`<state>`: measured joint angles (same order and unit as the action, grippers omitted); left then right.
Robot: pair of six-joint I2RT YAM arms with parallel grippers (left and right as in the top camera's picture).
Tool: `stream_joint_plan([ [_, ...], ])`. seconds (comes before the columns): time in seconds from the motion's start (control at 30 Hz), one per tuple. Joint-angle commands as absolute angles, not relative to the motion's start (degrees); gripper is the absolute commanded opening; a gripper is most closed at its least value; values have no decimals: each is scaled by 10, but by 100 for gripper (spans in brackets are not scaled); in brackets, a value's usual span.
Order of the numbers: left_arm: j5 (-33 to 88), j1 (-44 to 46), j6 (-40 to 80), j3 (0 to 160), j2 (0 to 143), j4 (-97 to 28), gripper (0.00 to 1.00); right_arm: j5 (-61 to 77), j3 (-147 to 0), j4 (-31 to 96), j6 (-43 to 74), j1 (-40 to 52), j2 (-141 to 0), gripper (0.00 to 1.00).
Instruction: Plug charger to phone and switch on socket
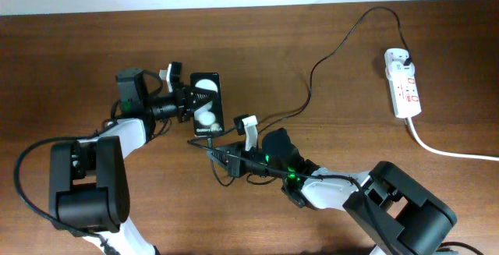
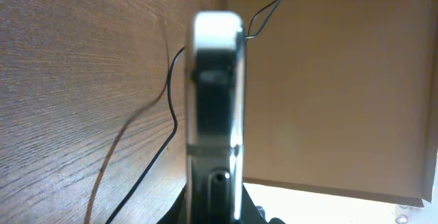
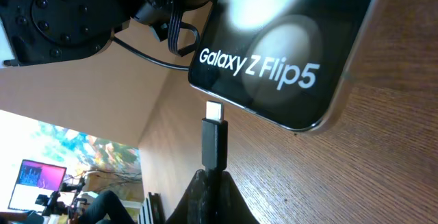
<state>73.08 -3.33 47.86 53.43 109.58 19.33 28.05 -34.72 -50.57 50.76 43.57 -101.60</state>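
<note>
From overhead, the left gripper (image 1: 187,99) has its claw clamped on the side of the phone (image 1: 207,103), which it holds at the middle of the table (image 1: 78,52). Just below it, the right gripper (image 1: 224,155) has its claw closed on the free end of the charger (image 1: 312,72) and aims it at the phone's near end. The black cable runs away to the socket (image 1: 403,83), well apart at the far right. The black plug (image 1: 407,55) looks seated in the top of the strip, so I judge that end done. The red switches are too small to show whether they are on or off, so treat the socket as not yet switched on.

In the left wrist view, you see the phone edge-on and blurred between the fingers, filling the centre of the frame. The grip looks firm and straight. A thin loop of cable lies on the wood beside it.

In the right wrist view, the connector tip (image 3: 214,110) stands upright out of the closed fingers (image 3: 205,196), just beneath the phone's edge under the "Galaxy Z Flip5" lettering. A sliver of gap shows between the metal tip and the edge, so the connector is not in. The port itself is not visible, so you cannot confirm the alignment.

My judgement is that both grasps are made and the approach is nearly finished. The insertion and the socket switch are left.
</note>
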Motion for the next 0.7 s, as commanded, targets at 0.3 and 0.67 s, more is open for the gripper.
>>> stream_joint_plan([
  [0.3,748,-35,484,535,1075,197,0,262,-357,-489,502,435,-1007,4],
  [0.67,748,-35,484,535,1075,197,0,248,-357,-489,502,435,-1007,4],
])
